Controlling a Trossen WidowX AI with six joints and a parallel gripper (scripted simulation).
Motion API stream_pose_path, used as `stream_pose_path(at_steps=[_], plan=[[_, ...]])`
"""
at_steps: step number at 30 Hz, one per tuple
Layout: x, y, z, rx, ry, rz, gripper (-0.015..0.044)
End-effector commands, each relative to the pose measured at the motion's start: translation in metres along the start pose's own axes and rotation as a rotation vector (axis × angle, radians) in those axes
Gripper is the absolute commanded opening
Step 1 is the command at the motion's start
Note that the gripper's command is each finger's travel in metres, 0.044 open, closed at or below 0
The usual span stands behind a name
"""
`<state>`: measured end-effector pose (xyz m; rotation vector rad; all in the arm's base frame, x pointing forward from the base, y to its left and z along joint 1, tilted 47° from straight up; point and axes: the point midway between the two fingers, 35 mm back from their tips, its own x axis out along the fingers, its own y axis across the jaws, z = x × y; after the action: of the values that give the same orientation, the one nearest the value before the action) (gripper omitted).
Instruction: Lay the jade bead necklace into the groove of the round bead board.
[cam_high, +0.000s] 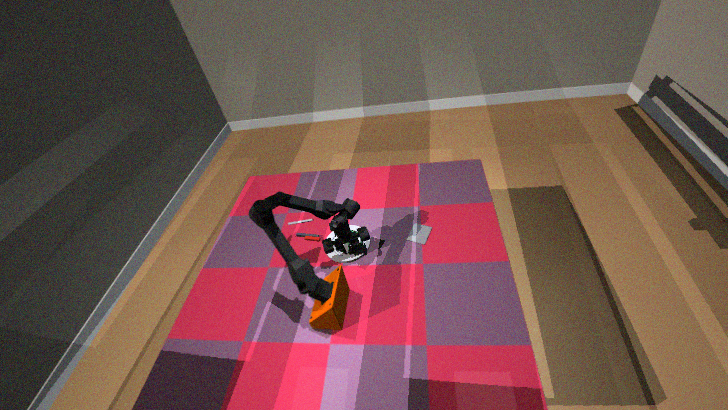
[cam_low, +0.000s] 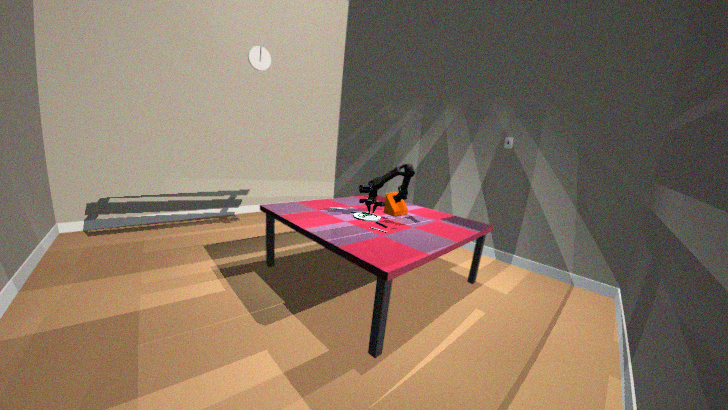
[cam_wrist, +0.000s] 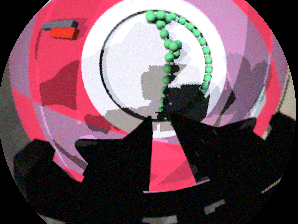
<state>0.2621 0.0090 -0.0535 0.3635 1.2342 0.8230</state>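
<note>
The round white bead board (cam_wrist: 91, 65) (cam_high: 336, 255) has a thin dark circular groove. The jade bead necklace (cam_wrist: 208, 59) lies on it: in the wrist view its beads follow the groove from the top round the right side. Another strand runs from the top down the middle, inside the ring, with beads bunched at the top and by the upper middle. The left part of the groove shows no beads. My gripper (cam_wrist: 161, 117) (cam_low: 371, 210) is partly open, low over the board's near side, its tips just beside the inner strand's lower end. Shadow and the fingers hide beads at the lower right.
A dark grey bar (cam_wrist: 60, 24) and a red bar (cam_wrist: 64, 33) lie together left of the board. A white stick (cam_high: 300, 221) lies beyond them. A pale flat square (cam_high: 420, 234) lies right of the board. The orange arm base (cam_high: 337, 300) (cam_low: 395, 204) stands near the board.
</note>
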Motion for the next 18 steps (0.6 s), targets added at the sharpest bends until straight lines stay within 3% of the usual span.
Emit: stream_pose_path(at_steps=[1,10,18], plan=[[-0.0002,0.0001,0.0002,-0.001,0.0,0.0,0.021],[-0.0017,0.0011,-0.001,0.004,0.003,0.004,0.044],[-0.005,0.0011,-0.001,0.005,0.002,0.003,0.044]])
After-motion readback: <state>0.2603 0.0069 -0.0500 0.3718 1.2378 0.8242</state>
